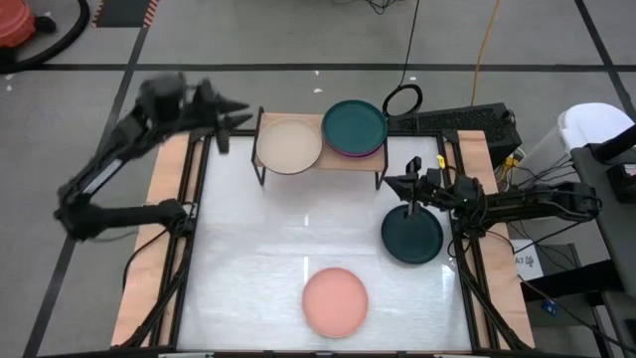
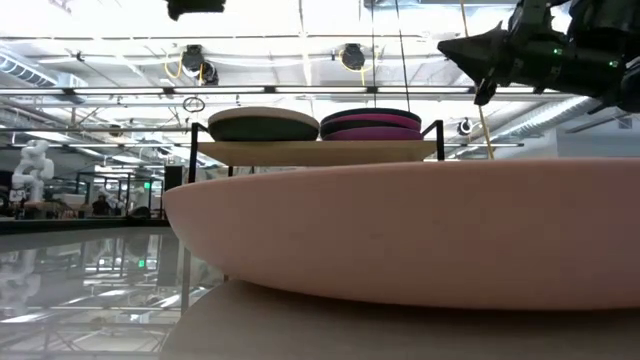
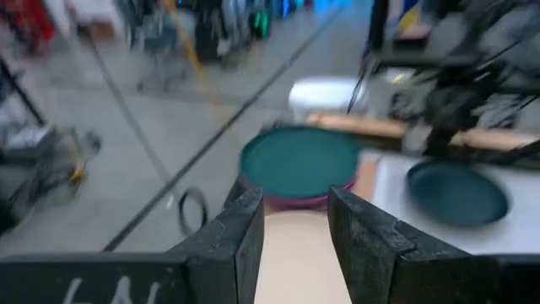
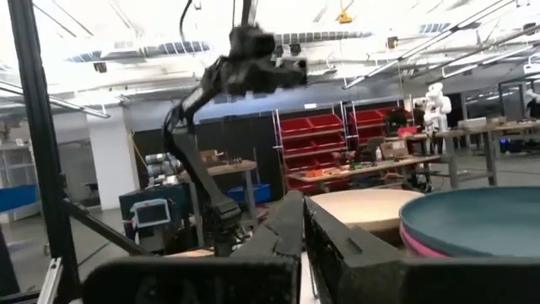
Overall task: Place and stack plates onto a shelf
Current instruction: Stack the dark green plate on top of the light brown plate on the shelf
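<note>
Nearest the front edge of the desk [image 1: 248, 288] lies the salmon plate [image 1: 335, 300], flat and untouched, well apart from both arms. Further in, toward the right side, a teal plate [image 1: 412, 237] also lies flat on the desk. The right end effector [image 1: 412, 183] hangs above its far rim. From the right wrist view its fingers look drawn close together with nothing between them, so it appears empty and narrow.

Beyond that stands the shelf [image 1: 343, 159]. On its left half sits the beige plate [image 1: 289, 145], which in the low view seems to rest on a darker one, though I cannot be sure. On its right half is a stack with a second teal plate [image 1: 355, 124] on top and purple or magenta rims showing beneath.

Farthest back, the left end effector [image 1: 235, 117] hovers just off the shelf's left end, clear of the beige plate. Its fingers [image 3: 245, 228] stand moderately apart and hold nothing.

The step in hand looks like the pickup of the teal plate on the desk by the right arm. That calls for opening the fingers, lowering onto the rim and pinching it, then lifting it over the shelf. The salmon plate would be left for afterwards.
</note>
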Robot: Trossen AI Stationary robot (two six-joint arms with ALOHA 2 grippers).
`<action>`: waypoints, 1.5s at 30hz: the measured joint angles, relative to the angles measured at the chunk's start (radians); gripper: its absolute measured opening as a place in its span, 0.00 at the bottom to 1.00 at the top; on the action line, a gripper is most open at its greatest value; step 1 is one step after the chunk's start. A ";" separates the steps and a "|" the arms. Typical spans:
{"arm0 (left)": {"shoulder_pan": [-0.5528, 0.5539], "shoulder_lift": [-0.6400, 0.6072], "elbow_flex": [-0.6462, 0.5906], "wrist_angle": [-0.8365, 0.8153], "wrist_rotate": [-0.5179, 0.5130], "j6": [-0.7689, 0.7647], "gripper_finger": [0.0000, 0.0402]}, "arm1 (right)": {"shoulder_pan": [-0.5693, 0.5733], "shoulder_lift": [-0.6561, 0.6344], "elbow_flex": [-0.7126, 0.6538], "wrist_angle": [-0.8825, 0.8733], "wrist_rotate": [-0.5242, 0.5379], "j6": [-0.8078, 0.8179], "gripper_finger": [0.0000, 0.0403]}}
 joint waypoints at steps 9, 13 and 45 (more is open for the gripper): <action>-0.121 -0.323 -0.518 0.464 0.000 -0.175 0.34 | 0.004 -0.002 0.247 -0.406 -0.073 -0.037 0.00; -0.153 -0.362 -0.634 0.552 -0.001 -0.222 0.34 | 0.016 0.021 0.482 -0.890 0.012 -0.082 0.00; -0.251 -0.344 -1.015 1.007 -0.152 -0.183 0.34 | 0.262 0.092 0.714 -1.819 0.187 0.285 0.00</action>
